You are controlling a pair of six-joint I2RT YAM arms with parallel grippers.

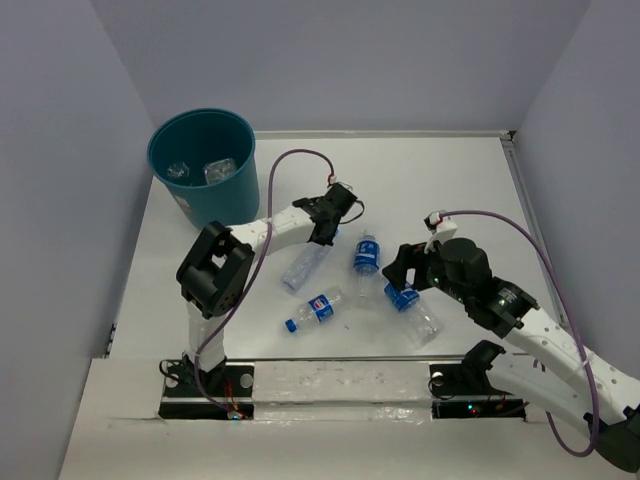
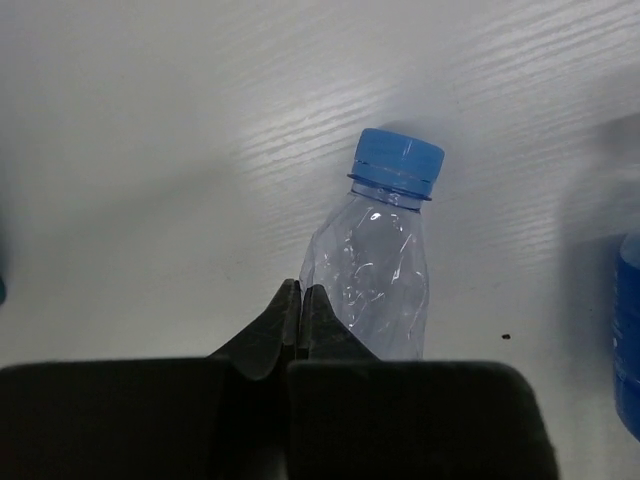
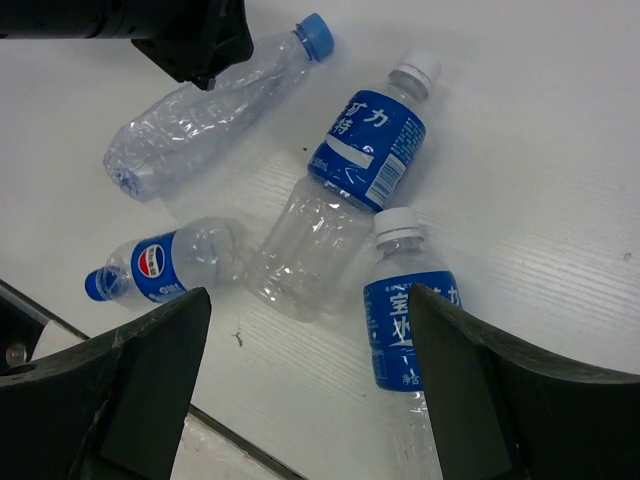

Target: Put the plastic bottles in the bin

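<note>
The teal bin (image 1: 190,200) stands at the back left with two clear bottles (image 1: 218,170) inside. Several plastic bottles lie on the table. My left gripper (image 1: 328,232) is shut and empty, its fingertips (image 2: 298,300) against the side of a crushed clear blue-capped bottle (image 2: 385,265), which also shows in the top view (image 1: 303,266). My right gripper (image 3: 310,340) is open wide above a white-capped blue-label bottle (image 3: 412,320) that lies near its right finger. A second blue-label bottle (image 3: 365,150) and a small Pepsi bottle (image 3: 160,265) lie beside it.
The white table (image 1: 440,180) is walled by grey panels at the back and sides. The left gripper's black body (image 3: 190,30) reaches into the right wrist view at top left. A metal rail (image 1: 330,375) runs along the near edge.
</note>
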